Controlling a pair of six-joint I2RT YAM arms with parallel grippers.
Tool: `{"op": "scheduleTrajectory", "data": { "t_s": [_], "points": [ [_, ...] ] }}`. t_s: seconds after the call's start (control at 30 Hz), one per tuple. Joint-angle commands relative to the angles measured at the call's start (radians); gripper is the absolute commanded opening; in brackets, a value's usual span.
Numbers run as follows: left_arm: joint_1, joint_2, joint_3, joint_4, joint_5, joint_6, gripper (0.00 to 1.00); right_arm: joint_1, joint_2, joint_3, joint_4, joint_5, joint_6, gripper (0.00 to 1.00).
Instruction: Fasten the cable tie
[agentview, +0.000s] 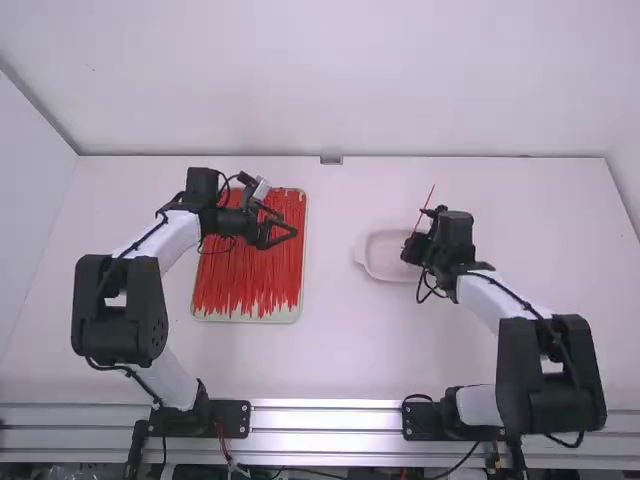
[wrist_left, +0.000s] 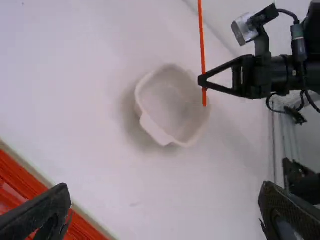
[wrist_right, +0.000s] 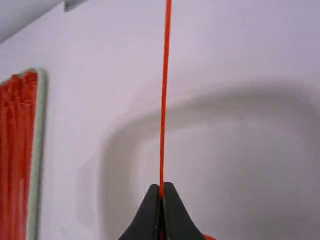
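My right gripper (agentview: 416, 243) is shut on one red cable tie (agentview: 429, 199) closed into a loop, its tail sticking up and away from the fingers above a small white bowl (agentview: 381, 262). In the right wrist view the shut fingertips (wrist_right: 161, 192) pinch the cable tie (wrist_right: 164, 90) over the bowl (wrist_right: 235, 165). My left gripper (agentview: 288, 232) is open over a flat tray (agentview: 250, 316) holding several red cable ties (agentview: 250, 270), with nothing between its fingers. The left wrist view looks across at the bowl (wrist_left: 170, 107), the right gripper (wrist_left: 204, 82) and its cable tie (wrist_left: 201, 40).
The tray's red ties (wrist_right: 17, 150) lie left of the bowl with bare white table between them. The table's back edge meets the wall behind. A metal rail runs along the front edge by the arm bases.
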Motion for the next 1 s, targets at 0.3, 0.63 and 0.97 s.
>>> {"op": "scheduleTrajectory", "data": {
  "t_s": [0.3,0.63,0.97],
  "points": [
    [0.002,0.001,-0.023,0.001,0.008,-0.004,0.99,0.018,0.083,-0.010,0.034,0.007,0.000,0.00],
    [0.002,0.001,-0.018,-0.003,0.008,-0.029,0.99,0.016,0.075,-0.010,0.014,0.008,0.006,0.98],
    [0.059,-0.047,0.012,-0.126,-0.024,-0.017,0.99,0.023,-0.109,-0.010,-0.160,0.011,0.007,0.98]
  ]
}}
